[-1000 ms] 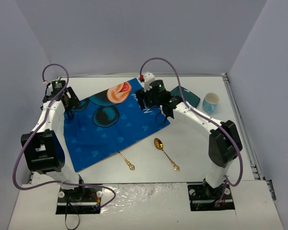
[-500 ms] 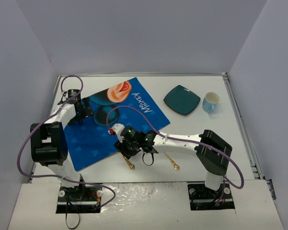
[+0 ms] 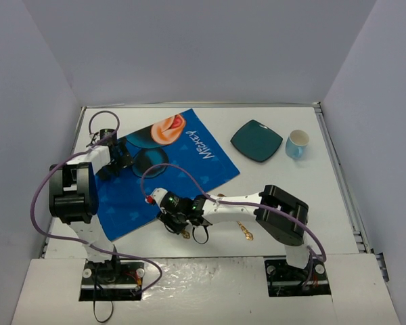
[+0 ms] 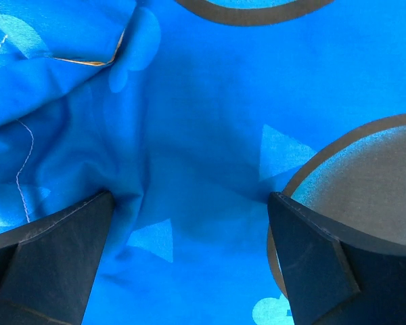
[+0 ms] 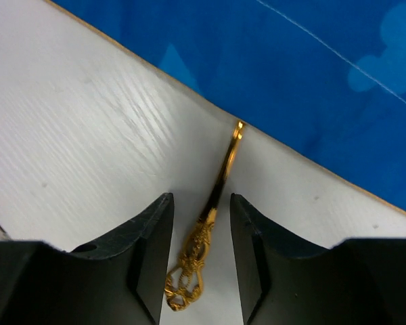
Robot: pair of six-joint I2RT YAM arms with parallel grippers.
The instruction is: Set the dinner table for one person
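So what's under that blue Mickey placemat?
Only the white table shows around the placemat. A gold cutlery handle runs up to its near edge; whether it continues beneath is hidden, as is anything else under the cloth.

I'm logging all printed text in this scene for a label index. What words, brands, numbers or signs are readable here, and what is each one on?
"Mickey": white lettering printed on the blue placemat, along its far right side, seen rotated in the top view.
Nothing else is readable. The teal plate and the cup show no lettering, and both wrist views show none either.
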